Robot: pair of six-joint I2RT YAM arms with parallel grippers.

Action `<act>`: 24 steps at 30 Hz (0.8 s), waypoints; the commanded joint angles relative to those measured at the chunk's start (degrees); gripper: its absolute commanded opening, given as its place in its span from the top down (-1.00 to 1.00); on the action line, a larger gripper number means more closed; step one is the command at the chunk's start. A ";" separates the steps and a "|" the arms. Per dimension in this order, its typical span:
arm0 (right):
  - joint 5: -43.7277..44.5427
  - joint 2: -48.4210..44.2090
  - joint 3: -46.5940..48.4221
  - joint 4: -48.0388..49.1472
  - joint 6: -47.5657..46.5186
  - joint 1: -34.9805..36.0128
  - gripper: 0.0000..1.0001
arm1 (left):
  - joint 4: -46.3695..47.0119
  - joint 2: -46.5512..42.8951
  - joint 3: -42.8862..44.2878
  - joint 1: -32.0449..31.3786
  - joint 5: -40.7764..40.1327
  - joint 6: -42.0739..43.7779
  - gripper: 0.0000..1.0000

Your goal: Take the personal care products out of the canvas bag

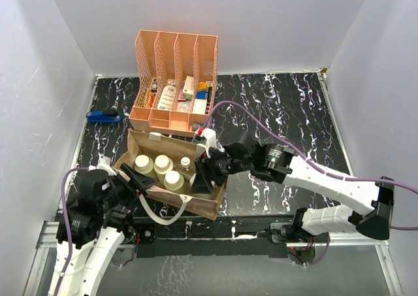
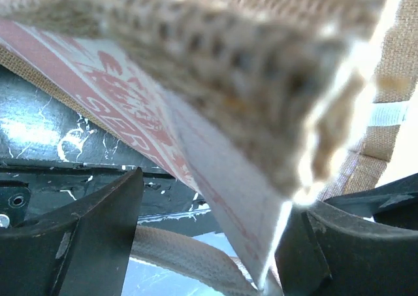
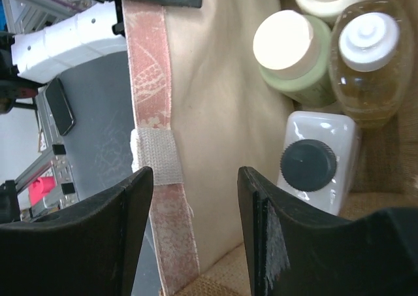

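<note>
My left gripper (image 2: 210, 211) stands spread at the near-left corner of the bag (image 1: 208, 208), with the cloth rim hanging between the fingers, not pinched. My right gripper (image 3: 194, 198) is spread too. It straddles the rim at the right end, just beside the white bottle (image 3: 326, 129) with the dark cap. Nothing is out yet: the three green bottles (image 1: 162, 164), the clear bottle (image 3: 366, 61) and the white one all stand packed together inside the bag, none on the table (image 1: 281, 113). I reckon I'm right at the start, with all five left to lift out and none in hand
</note>
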 commanded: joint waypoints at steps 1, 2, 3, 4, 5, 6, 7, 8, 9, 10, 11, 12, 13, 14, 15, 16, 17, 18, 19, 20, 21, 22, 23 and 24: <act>-3.70 1.53 2.99 1.31 -0.67 2.39 -0.12 | 2.08 3.31 0.31 0.22 2.03 -0.66 -0.38; -3.47 1.80 2.88 2.00 -0.23 2.99 -0.12 | 3.20 3.70 -0.47 0.23 2.67 -0.74 -0.36; -3.20 2.16 2.79 2.42 0.22 3.71 -0.11 | 4.54 3.99 -1.17 0.22 3.23 -0.79 -0.35; -2.92 2.40 2.47 3.15 0.71 4.56 -0.10 | 5.57 4.18 -1.57 0.22 3.50 -0.73 -0.34; -2.60 2.67 2.11 3.93 1.26 5.46 -0.09 | 6.30 4.38 -1.80 0.23 3.40 -0.57 -0.34; -2.10 3.02 1.61 4.71 1.59 6.67 -0.09 | 6.57 4.69 -1.85 0.29 3.16 -0.36 -0.34; -1.63 3.28 0.86 5.58 1.81 8.06 -0.09 | 6.52 5.01 -1.75 0.28 3.00 -0.22 -0.34; -1.20 3.70 0.05 6.47 1.95 9.67 -0.08 | 6.18 5.25 -1.81 0.30 3.03 -0.09 -0.33; -0.45 4.21 -1.03 7.19 2.07 10.86 -0.08 | 5.67 5.32 -2.03 0.29 3.02 -0.07 -0.32; 0.67 4.86 -2.02 7.24 2.10 11.80 -0.07 | 4.97 5.08 -2.41 0.28 2.96 -0.29 -0.29; 1.80 5.45 -2.86 7.02 1.98 12.54 -0.06 | 4.04 4.61 -2.94 0.25 2.97 -0.70 -0.25; 2.73 5.86 -3.87 6.77 1.86 12.95 -0.04 | 3.07 3.86 -3.49 0.29 2.98 -1.03 -0.20; 3.45 6.19 -4.70 6.05 1.47 13.13 -0.03 | 2.08 2.85 -4.01 0.24 2.80 -1.19 -0.16; 4.54 6.40 -5.00 5.02 1.02 13.19 -0.01 | 1.21 1.61 -4.47 0.27 2.51 -1.47 -0.12; 5.82 6.39 -4.87 3.73 0.64 13.23 -0.01 | 0.68 0.47 -5.02 0.29 2.47 -1.82 -0.07; 7.40 6.21 -4.42 2.31 0.24 13.24 -0.01 | 0.66 -0.82 -5.91 0.24 2.76 -2.17 -0.03; 9.02 5.83 -3.59 1.04 -0.23 13.18 -0.01 | 0.97 -1.93 -6.90 0.23 3.31 -2.44 0.02; 10.43 5.25 -2.71 0.21 -0.65 13.19 -0.01 | 1.58 -2.90 -8.01 0.26 3.91 -2.68 0.09; 11.94 4.52 -1.86 -0.04 -1.12 13.21 -0.04 | 2.61 -3.95 -9.20 0.22 4.49 -2.89 0.15; 13.60 3.91 -0.78 -0.25 -1.48 13.16 -0.12 | 3.20 -4.87 -10.26 0.18 4.95 -3.05 0.23; 15.38 3.38 0.30 -0.43 -1.64 13.15 -0.21 | 3.07 -5.84 -11.16 0.22 5.37 -3.51 0.32; 17.06 2.98 1.51 -0.51 -1.74 13.14 -0.29 | 3.05 -6.82 -11.75 0.22 5.56 -3.86 0.39; 18.38 2.69 2.77 -0.43 -1.86 13.15 -0.37 | 3.01 -7.71 -11.94 0.24 5.49 -3.93 0.44; 19.76 2.59 3.95 -0.36 -2.06 13.13 -0.44 | 2.66 -8.47 -11.85 0.29 5.13 -3.93 0.48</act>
